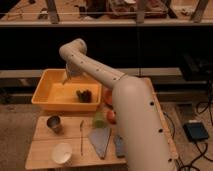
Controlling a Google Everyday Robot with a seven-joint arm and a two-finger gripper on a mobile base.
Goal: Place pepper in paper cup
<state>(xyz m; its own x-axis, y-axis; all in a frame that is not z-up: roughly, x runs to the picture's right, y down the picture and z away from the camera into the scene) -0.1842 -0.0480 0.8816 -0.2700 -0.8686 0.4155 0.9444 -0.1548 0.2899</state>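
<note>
Hovering gripper (66,80) over 1 bin (54,93); 1 pepper (81,136)

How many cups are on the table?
2: a metal cup near the table's left edge, a paper cup at its front left. The arm may hide others. The end effector hangs over the yellow bin.

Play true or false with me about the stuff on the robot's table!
1. The pepper lies on the wooden table, outside the paper cup. True.
2. The gripper is holding the pepper. False: it hangs over the yellow bin, away from the pepper.
3. The grey metal cup stands inside the yellow bin. False: it stands on the table in front of the bin.
4. A dark lump sits in the yellow bin. True.
</note>
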